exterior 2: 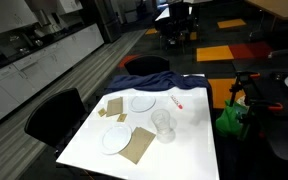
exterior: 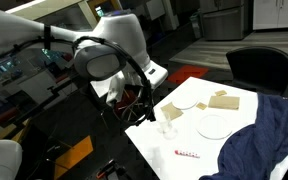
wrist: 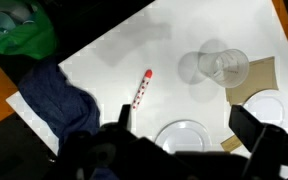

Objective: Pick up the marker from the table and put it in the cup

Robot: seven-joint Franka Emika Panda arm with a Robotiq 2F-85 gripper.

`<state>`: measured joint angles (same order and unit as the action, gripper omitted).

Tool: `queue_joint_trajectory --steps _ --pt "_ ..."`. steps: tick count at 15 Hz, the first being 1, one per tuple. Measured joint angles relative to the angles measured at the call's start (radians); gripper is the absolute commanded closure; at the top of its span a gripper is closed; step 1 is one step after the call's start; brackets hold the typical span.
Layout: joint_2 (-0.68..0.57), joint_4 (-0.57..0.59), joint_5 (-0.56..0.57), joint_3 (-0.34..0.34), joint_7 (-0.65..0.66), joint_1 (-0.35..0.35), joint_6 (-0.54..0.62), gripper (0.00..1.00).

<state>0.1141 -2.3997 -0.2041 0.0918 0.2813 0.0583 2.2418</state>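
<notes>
The marker (wrist: pixel 142 88), white with red parts, lies flat on the white table (wrist: pixel 114 60); it also shows in both exterior views (exterior: pixel 187 153) (exterior 2: pixel 177 101). The clear cup (wrist: pixel 222 66) stands upright and apart from the marker, also seen in both exterior views (exterior: pixel 169 118) (exterior 2: pixel 163 125). In the wrist view my gripper (wrist: pixel 187 125) is open and empty, high above the table, with its dark fingers framing a white plate (wrist: pixel 185 137). The marker lies beyond the left finger. In an exterior view the arm (exterior: pixel 114 55) stands off the table's edge.
A dark blue cloth (wrist: pixel 59 100) drapes over one table edge (exterior 2: pixel 154 80). A second white plate (wrist: pixel 271 106) and brown napkins (wrist: pixel 252 78) lie near the cup. A green bag (wrist: pixel 24 30) sits off the table. A black chair (exterior 2: pixel 54 115) stands at another side.
</notes>
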Motion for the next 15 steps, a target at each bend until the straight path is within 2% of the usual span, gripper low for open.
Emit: queue_joint_trajectory --steps 4,9,15 --pt "-0.098 -0.011 0.039 -0.028 0.158 -0.001 0.120 0.00" --pt "-0.236 -0.011 0.081 -0.029 0.280 -0.005 0.251 0.00" --pt "-0.400 -0.006 0.195 0.020 0.407 -0.042 0.420 0.00"
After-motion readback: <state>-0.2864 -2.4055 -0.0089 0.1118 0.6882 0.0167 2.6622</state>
